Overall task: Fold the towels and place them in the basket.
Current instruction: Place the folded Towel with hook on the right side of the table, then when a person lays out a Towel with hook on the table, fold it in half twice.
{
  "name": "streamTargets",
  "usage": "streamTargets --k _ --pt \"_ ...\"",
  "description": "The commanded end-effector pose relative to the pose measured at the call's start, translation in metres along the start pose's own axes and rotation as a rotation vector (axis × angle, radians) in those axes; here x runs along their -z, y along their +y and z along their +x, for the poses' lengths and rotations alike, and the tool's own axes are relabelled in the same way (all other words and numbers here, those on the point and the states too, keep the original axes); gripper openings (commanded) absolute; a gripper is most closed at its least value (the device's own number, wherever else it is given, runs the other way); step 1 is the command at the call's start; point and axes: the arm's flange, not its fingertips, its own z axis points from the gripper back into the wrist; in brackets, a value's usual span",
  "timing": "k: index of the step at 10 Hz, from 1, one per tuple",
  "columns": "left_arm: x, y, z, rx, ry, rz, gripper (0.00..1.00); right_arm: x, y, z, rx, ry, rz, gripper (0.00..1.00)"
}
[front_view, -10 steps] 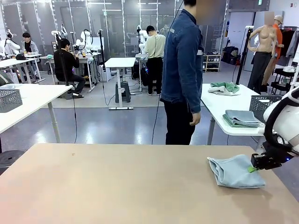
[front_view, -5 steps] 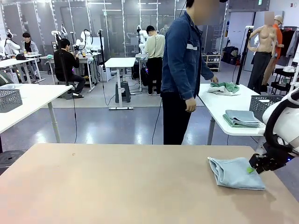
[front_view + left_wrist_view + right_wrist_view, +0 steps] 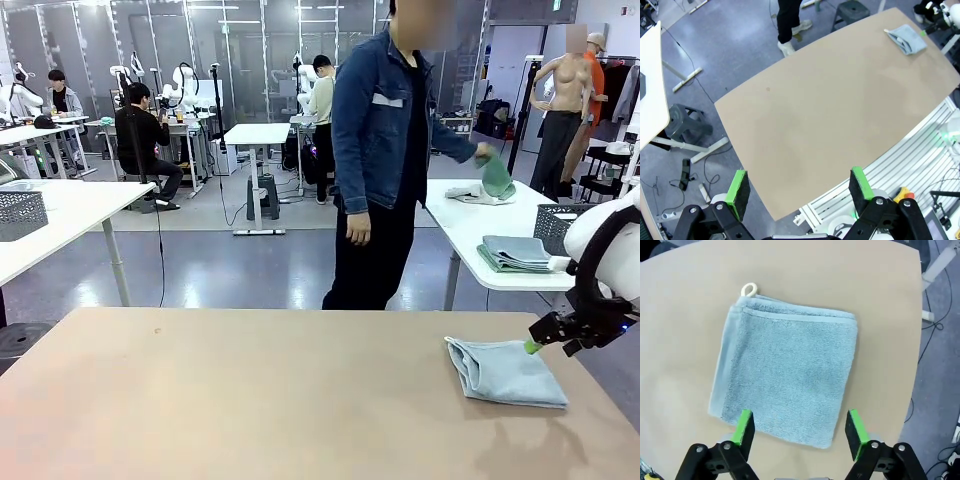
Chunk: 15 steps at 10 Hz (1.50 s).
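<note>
**Desk:** While you have the feeds up, where is the blue-grey towel [image 3: 505, 372]?

**Operator:** I see it lying flat on the tan table [image 3: 250, 400], in the lower right of the front view, close to the table's right edge. In my left wrist view it is a small patch at the upper right.

**Desk:** How does it look?

**Operator:** It is folded to a near square of pale terry. In my right wrist view a flat woven band runs along its top edge. A small white loop [image 3: 749, 289] sticks out at the upper left corner, and the stacked layers show as a thin strip down its left side. The pile lies smooth, with no bunching.

**Desk:** And your pincers?

**Operator:** My right gripper [image 3: 800, 430] has its jaws wide apart with nothing between them, and its green pads frame the towel's lower edge in that view. From the front it sits just beside the towel's far right corner. Neither pad touches the cloth. My left gripper [image 3: 798, 189] is spread wide too, empty, high above the table.

**Desk:** Anything else?

**Operator:** At the upper right of the front view a person [image 3: 385, 140] holds up a green towel [image 3: 497, 177] over a white table [image 3: 460, 225]. Folded cloths [image 3: 518, 254] lie there beside a dark mesh basket [image 3: 560, 222].
</note>
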Motion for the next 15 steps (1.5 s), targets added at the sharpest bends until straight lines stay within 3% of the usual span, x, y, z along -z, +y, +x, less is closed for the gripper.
streamTargets --k 1,12,13,15 --pt "0.001 -0.001 -0.001 0.005 -0.001 -0.007 1.0 0.0 -0.008 -0.001 -0.003 0.0 0.009 0.91" --pt "0.001 -0.001 -0.001 0.005 -0.001 -0.007 1.0 -0.001 -0.005 -0.002 0.01 -0.002 0.002 0.89" --pt "0.001 -0.001 -0.001 0.005 -0.001 -0.007 1.0 -0.052 0.013 -0.008 -0.065 -0.075 -0.02 0.91" --pt "0.001 -0.001 -0.001 0.005 -0.001 -0.007 1.0 -0.14 0.045 -0.008 -0.178 -0.095 -0.096 0.91"
